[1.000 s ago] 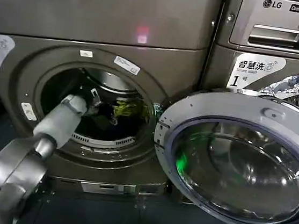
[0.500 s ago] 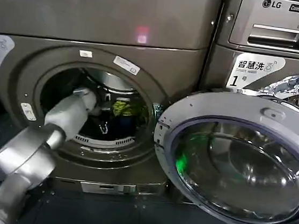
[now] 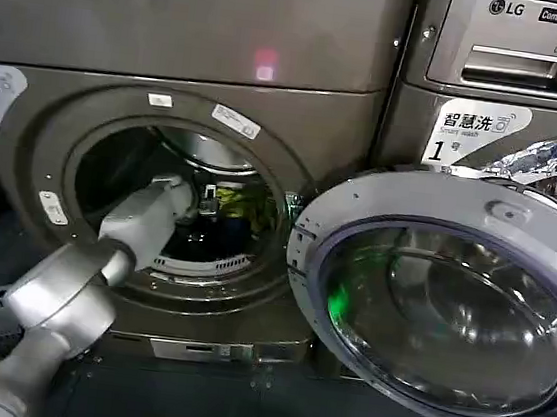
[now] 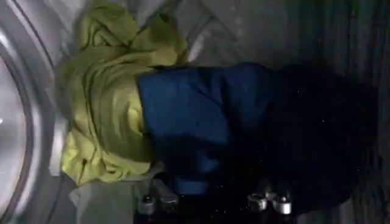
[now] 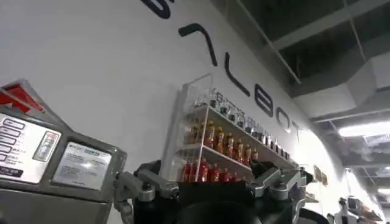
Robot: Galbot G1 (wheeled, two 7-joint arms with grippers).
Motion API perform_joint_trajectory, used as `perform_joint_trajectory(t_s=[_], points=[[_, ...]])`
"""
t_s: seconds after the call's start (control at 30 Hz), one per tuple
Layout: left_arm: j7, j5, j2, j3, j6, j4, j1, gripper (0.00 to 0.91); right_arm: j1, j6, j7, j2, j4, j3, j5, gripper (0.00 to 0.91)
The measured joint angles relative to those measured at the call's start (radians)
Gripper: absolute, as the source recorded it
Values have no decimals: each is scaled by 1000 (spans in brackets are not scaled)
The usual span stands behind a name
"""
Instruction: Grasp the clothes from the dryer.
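The dryer is a big bronze-grey metal box with a round hole in its front. Its door hangs wide open on the right, a round glass window in a smooth grey ring. Beside it stands a silver washer.

The left arm is thick, grey and round like a pipe, and it reaches in through the hole. The left gripper is inside the shiny drum, close to the clothes. In the left wrist view its two finger ends sit apart, so its jaws look open, though it is dark there.

The clothes lie in a small soft heap on the drum floor. They are crumpled and full of folds. A yellow-green piece bunches up beside a dark blue one, with white cloth under them.

The right gripper is up by a white wall, away from the dryer, and I cannot tell how its jaws stand.
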Motion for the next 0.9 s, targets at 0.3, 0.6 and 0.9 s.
perform_joint_trajectory(t_s=[0.3, 0.6, 0.9], points=[[-33, -58, 8, -54, 6, -9, 14, 0, 1, 2, 1, 6, 2, -3, -1, 907], [-127, -289, 52, -222, -32, -89, 83, 0, 13, 4, 5, 19, 13, -27, -9, 907], [-344, -477, 57, -456, -67, -247, 240, 0, 19, 6, 5, 21, 15, -48, -20, 907]])
